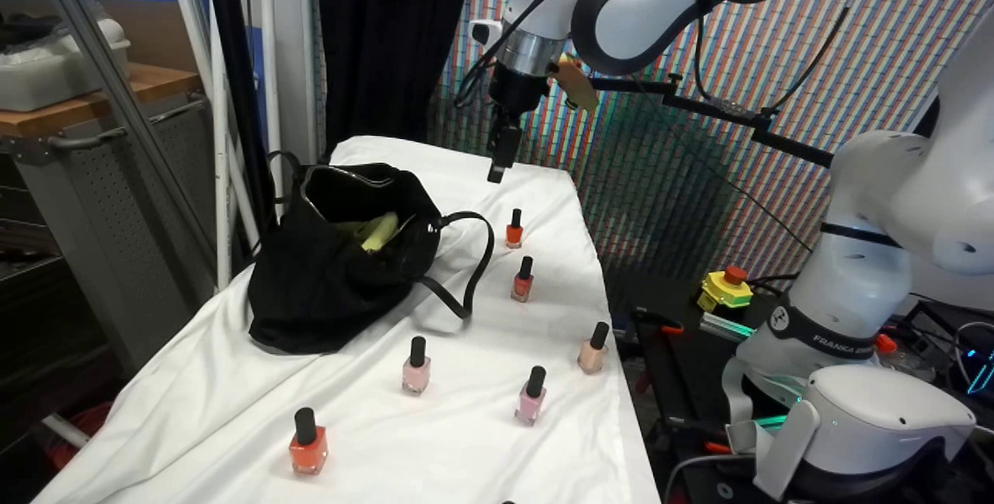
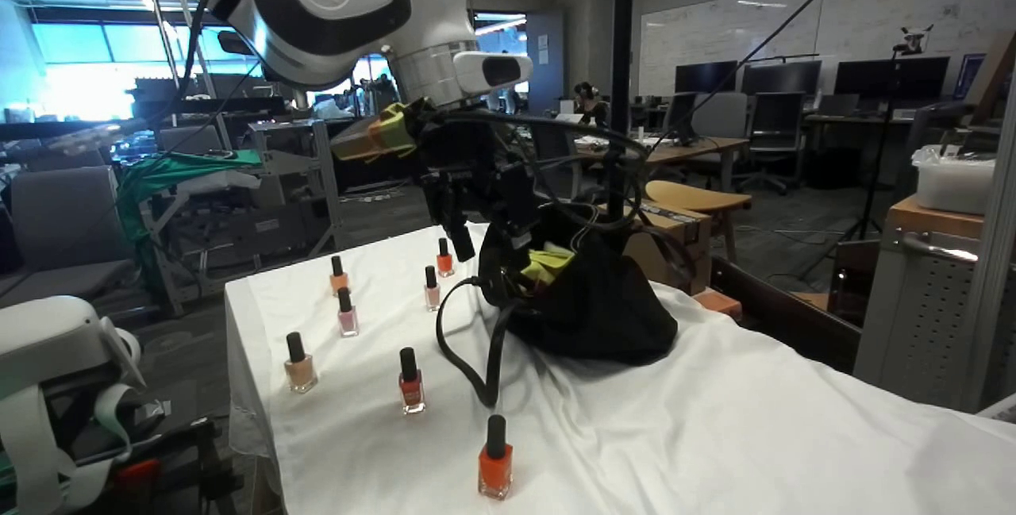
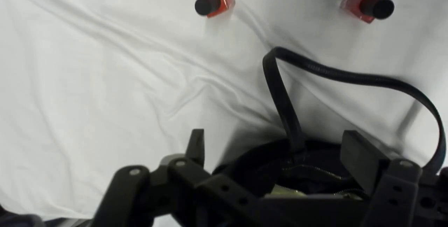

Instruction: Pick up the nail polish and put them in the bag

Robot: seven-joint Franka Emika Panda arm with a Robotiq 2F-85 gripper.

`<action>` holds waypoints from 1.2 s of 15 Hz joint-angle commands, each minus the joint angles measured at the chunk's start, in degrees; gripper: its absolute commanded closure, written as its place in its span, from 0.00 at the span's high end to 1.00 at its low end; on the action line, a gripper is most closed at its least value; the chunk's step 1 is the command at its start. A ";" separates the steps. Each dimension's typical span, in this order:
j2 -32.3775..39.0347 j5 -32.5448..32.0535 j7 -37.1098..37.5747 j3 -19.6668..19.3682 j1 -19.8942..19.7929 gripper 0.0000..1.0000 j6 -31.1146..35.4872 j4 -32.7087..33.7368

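Preparation for a pick, judged to be the step in hand. The tool point(image 3: 278, 148) hangs above the cloth-covered tabletop point(image 1: 435, 465), near the mouth of the black bag point(image 1: 326, 294), its jaws spread with nothing between them. Seven bottles of nail polish point(image 2: 300, 372) stand upright on the tabletop beside the bag, none touching another; all appear in an exterior view. In the wrist view, an orange-red bottle point(image 3: 217, 0) and a red bottle point(image 3: 364, 5) stand beyond the bag's loop handle point(image 3: 325, 71), which reaches out over the tabletop toward them. Whether any bottle already lies within the bag cannot be told, its interior being dark apart from some yellow-green material point(image 2: 548, 263).

Recommended technique: either of these two bottles would serve as the next target, though both stand near the handle. The tool is best carried clear of the handle before descending, then centred over one bottle, a jaw on either side, and lowered until it meets the body as well as the narrow cap. A slow, even closure should keep so small a bottle from tipping. The lift should be straight and high enough to clear handle and rim, with release withheld until the bottle is over the open mouth.
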 commanded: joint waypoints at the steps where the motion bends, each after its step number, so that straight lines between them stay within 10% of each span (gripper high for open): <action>1: -1.66 -1.33 1.59 -1.50 -1.55 1.00 2.75 -4.77; 10: 5.06 -0.70 -0.32 -3.67 -3.51 1.00 4.28 -3.80; 18: 10.46 -4.35 15.58 -4.27 -3.21 1.00 7.40 -0.78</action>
